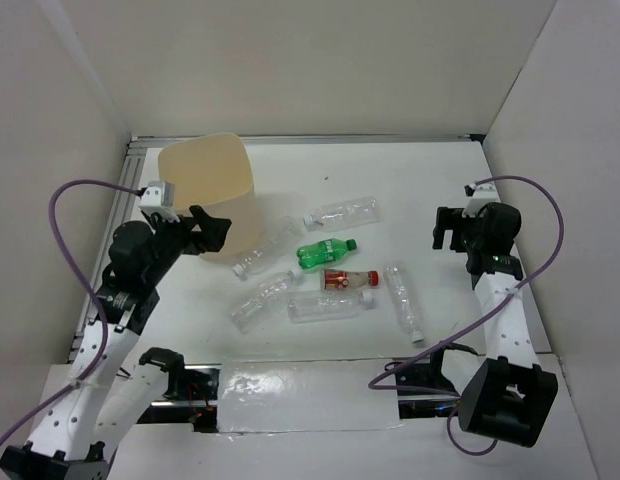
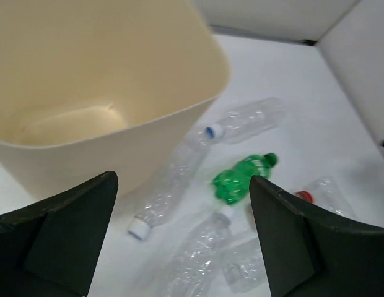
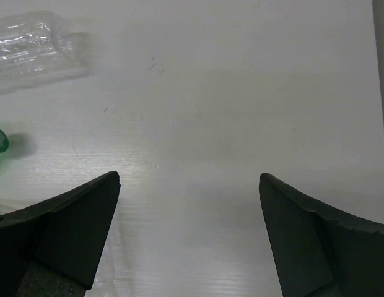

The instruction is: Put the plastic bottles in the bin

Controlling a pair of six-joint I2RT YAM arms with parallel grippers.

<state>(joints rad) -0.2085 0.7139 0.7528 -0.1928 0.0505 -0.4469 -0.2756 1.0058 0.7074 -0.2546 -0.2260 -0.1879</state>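
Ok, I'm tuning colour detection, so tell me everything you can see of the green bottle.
The green bottle is small, made of translucent green plastic with a matching green cap. Its body looks dented and crumpled. It lies on its side on the white table, in the middle of the scattered bottles, with its cap pointing towards the right arm's side and slightly away. A red-labelled bottle lies just nearer the arms; whether the two touch cannot be told. Nothing grips it.

Seven plastic bottles [image 1: 340, 212] in all: five clear with pale caps, one green bottle [image 1: 325, 252], one red-labelled bottle [image 1: 350, 279]. One beige bin [image 1: 210, 195]. Clear count possibly off where crowded.
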